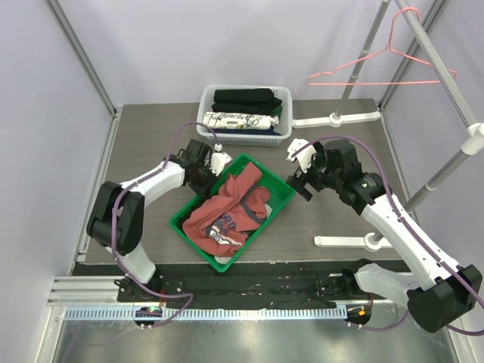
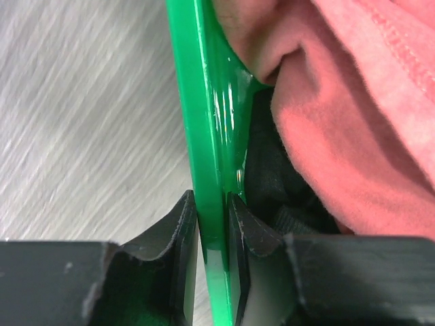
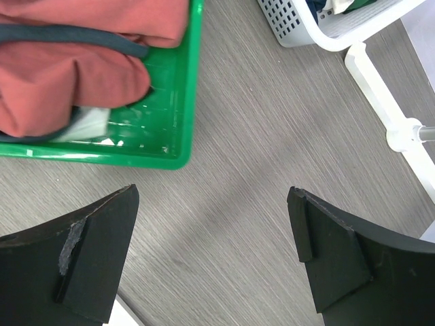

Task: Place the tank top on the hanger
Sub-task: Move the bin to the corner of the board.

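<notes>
tank top (image 1: 231, 208) is crumpled in the green bin (image 3: 194, 81) mid-worktop, neck and armholes buried in folds. Not held by anything.

left pincer (image 2: 212, 207) is clamped narrow on the bin's wall, one finger inside and one outside. It has plastic only, with fabric just beside the inner finger. right pincer (image 3: 212, 197) is wide, holds nothing and hovers over bare worktop just beside the bin.

Risks as I see them:
- If the left arm lifts, the bin goes with it, tips and dumps the load.
- A blind right grab takes several layers, so no clean opening for the hanger.
- Darker and pale cloth lies under the shirt and may drag out with it.
- hanger (image 1: 382, 82) hangs free on the rail (image 1: 439, 60), well apart from the bin. It swings or unhooks if pushed one-handed.
</notes>
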`<state>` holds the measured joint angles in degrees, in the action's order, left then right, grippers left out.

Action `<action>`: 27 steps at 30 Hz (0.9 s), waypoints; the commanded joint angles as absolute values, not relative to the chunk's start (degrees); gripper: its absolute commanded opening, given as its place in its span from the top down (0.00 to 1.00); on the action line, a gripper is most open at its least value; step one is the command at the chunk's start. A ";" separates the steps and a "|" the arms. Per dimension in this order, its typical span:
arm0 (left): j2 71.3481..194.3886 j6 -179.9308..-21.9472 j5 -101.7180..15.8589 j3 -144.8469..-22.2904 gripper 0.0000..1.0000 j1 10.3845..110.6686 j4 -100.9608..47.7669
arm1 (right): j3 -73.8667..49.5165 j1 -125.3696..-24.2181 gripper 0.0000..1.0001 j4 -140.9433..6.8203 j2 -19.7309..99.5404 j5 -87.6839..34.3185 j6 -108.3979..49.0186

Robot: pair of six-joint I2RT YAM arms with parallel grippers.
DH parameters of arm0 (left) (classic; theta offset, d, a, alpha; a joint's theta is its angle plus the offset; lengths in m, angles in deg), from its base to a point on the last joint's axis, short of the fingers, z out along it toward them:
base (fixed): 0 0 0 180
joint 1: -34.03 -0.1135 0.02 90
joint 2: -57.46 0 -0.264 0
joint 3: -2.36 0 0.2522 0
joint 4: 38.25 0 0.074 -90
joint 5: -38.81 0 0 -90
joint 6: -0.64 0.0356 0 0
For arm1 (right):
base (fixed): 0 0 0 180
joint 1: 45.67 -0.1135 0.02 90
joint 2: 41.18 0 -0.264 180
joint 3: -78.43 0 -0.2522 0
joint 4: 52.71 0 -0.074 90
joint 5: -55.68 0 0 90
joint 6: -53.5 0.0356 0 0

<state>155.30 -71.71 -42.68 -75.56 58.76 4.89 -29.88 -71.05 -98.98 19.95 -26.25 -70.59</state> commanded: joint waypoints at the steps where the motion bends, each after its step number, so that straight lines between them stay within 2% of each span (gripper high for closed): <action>1: 150.63 -65.91 -45.39 -73.10 0.85 56.18 5.66 | -28.48 -71.33 0.00 -96.96 19.82 -25.18 -69.73; 8: 151.94 -59.40 -46.62 -74.15 0.84 49.86 5.30 | -27.78 -71.33 0.00 -97.31 20.08 -24.92 -69.38; 18: 154.23 -44.65 -50.39 -76.88 0.75 45.46 2.06 | -27.78 -71.33 0.00 -97.76 20.08 -24.92 -69.29; 25: 157.57 -39.53 -54.27 -81.18 0.74 43.08 0.12 | -27.69 -71.33 0.00 -97.93 19.82 -24.66 -69.11; 27: 158.53 -39.00 -54.79 -82.85 0.71 42.64 0.47 | -27.69 -71.33 0.00 -98.02 19.65 -24.74 -69.11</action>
